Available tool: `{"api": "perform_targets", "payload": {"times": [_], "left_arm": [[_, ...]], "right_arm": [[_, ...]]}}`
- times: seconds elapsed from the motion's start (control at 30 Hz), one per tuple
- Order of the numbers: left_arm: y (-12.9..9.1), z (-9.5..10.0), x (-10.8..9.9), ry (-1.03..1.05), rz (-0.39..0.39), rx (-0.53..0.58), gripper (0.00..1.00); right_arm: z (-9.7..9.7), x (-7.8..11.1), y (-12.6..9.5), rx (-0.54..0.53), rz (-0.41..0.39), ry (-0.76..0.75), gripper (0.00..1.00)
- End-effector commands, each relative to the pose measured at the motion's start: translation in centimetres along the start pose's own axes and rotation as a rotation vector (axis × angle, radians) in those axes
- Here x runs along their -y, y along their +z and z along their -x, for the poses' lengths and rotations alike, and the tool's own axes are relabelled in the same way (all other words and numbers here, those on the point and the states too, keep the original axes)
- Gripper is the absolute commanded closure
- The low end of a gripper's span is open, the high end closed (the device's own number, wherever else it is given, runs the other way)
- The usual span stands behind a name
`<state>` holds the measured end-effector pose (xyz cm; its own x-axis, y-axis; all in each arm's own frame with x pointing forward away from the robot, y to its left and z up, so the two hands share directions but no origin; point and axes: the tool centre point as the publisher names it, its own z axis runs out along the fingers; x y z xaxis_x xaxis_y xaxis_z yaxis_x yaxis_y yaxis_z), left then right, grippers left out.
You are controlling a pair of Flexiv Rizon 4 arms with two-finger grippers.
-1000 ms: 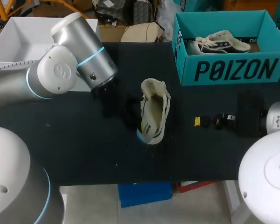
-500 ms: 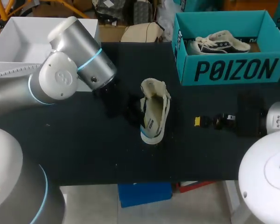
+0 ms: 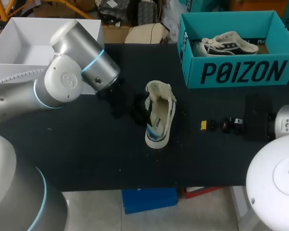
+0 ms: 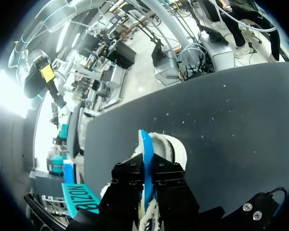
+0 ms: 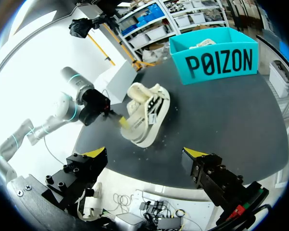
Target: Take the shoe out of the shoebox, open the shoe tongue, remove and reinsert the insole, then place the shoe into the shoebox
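Observation:
A white low sneaker point(image 3: 160, 113) lies on the black table, heel toward the front edge. My left gripper point(image 3: 137, 108) is against its left side. In the left wrist view that gripper point(image 4: 147, 167) is shut on a thin blue sheet point(image 4: 144, 144), apparently the insole, which stands on edge above the shoe point(image 4: 172, 148). My right gripper point(image 3: 214, 126) rests to the right of the shoe, pointing at it. Its fingers point(image 5: 94, 154) are open wide with nothing between them, and the shoe point(image 5: 145, 115) lies well ahead of the right gripper point(image 5: 144, 155). The teal shoebox point(image 3: 241, 72) stands at the back right.
A second sneaker point(image 3: 229, 43) lies inside the teal shoebox point(image 5: 216, 62). An open white box point(image 3: 19, 43) sits at the back left corner. Bare black tabletop point(image 3: 86, 154) runs in front of the shoe and between the shoe and my right gripper.
My left arm has swung a little to the right, toward the shoe. The shoe has stayed in place, and the blue edge at its heel has shifted. The right arm stayed put.

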<state>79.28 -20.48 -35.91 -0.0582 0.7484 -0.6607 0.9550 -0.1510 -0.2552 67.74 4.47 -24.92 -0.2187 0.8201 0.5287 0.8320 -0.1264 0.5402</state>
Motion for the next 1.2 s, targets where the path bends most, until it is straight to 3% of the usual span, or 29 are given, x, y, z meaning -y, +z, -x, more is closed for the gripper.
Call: {"api": "perform_targets", "payload": {"times": [0.03,0.3,0.73,0.77,0.8,0.83,0.87,1.0,1.2], "left_arm": [[0.9,0.3,-0.8,-0.002,0.01,0.014,1.0],[1.3,1.0,-1.7,-0.019,0.03,0.011,1.0],[1.8,0.9,-2.5,-0.076,0.084,-0.095,1.0],[1.9,1.0,-2.5,-0.07,0.079,-0.096,0.93],[2.0,1.2,-2.4,-0.067,0.075,-0.097,0.69],[2.1,1.4,-2.2,-0.061,0.072,-0.101,0.22],[2.1,1.5,-2.0,-0.052,0.067,-0.098,0.0],[0.8,2.1,0.0,-0.004,0.054,-0.077,0.0],[-3.3,2.7,3.4,0.048,0.1,-0.079,0.0]], "right_arm": [[0.1,-0.1,-0.1,-0.003,-0.008,0.003,0.0],[0.1,-0.1,-0.1,-0.003,-0.008,0.003,0.0],[0.1,-0.1,-0.1,-0.003,-0.008,0.003,0.0],[0.1,-0.1,-0.1,-0.003,-0.008,0.003,0.0],[0.1,-0.1,-0.1,-0.003,-0.008,0.003,0.0],[0.1,-0.1,-0.1,-0.003,-0.008,0.003,0.0],[0.1,-0.1,-0.1,-0.003,-0.008,0.003,0.0],[0.1,-0.1,-0.1,-0.003,-0.008,0.003,0.0],[0.1,-0.1,-0.1,-0.003,-0.008,0.003,0.0]]}}
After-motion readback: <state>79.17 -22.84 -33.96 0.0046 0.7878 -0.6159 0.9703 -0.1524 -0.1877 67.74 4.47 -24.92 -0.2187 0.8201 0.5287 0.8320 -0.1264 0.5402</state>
